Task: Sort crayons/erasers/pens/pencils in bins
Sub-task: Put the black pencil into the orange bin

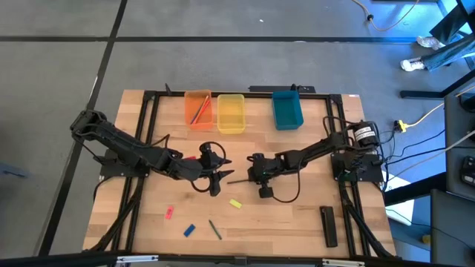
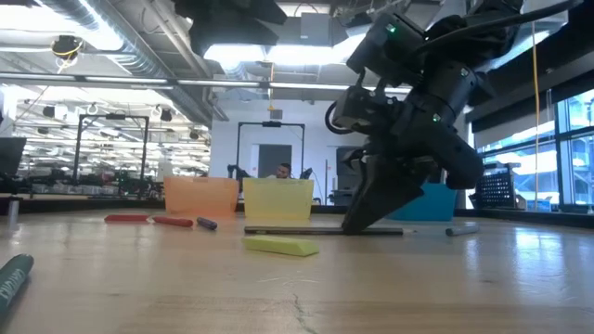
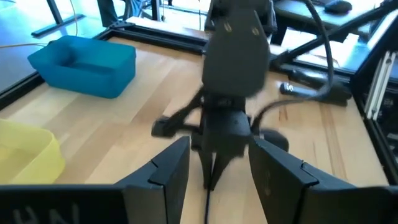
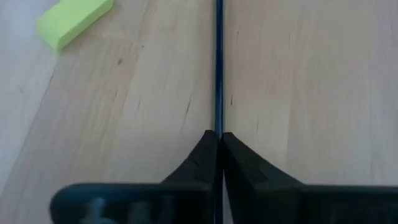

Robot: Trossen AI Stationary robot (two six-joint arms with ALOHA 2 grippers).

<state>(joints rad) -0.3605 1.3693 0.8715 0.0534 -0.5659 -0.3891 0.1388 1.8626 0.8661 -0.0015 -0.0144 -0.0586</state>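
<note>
Down at mid-counter [image 1: 297,222], the right gripper [image 4: 217,140] has its jaws pinched shut on a thin dark pencil [image 4: 218,62] lying flat on the wood. Facing it, the left gripper [image 3: 214,165] hovers with jaws spread apart, empty. A yellow eraser [image 1: 235,203] lies just beside them — red [image 1: 169,213] and blue [image 1: 189,231] erasers farther off. Orange [image 1: 197,110], yellow [image 1: 231,113] and teal [image 1: 286,109] bins line the far edge.

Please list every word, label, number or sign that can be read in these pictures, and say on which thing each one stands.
No text can be read.
The embossed marks on the left claw body, along the left wrist view's lower edge, are too blurred to read.
The bins, the yellow eraser and the thin dark pencil in the right claw show no lettering.
</note>
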